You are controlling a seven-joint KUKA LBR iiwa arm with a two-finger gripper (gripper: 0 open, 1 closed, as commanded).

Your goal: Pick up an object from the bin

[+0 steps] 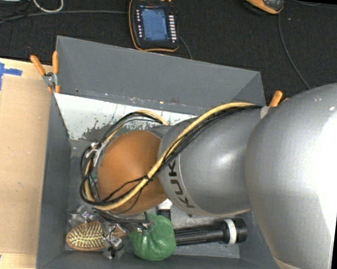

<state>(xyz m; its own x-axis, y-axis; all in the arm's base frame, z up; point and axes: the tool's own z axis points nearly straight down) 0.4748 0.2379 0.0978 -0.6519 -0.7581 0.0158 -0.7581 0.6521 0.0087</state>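
**Robot Arm Low in the Grey Bin**

The big silver robot arm (225, 168) reached in from the right. Its end was low inside the grey metal bin (155, 93). A round orange cover (125, 162) sat on its wrist, and black and yellow cables (97, 196) looped around the cover.

Under the cover, the fingers (109, 236) were down by the bin's floor, close to the front left corner. The cover and cables hid most of them. I could not tell if they were apart or together, or if they held anything.

A gold oval brush with rows of tiny bristles (85, 237) lay flat just beside the fingers, on the left as the camera saw it. A soft green lumpy thing (154, 240) lay just beside them on the other side. Near the green lump, a black tube with a white band (211, 232) lay on its side, partly under the arm.
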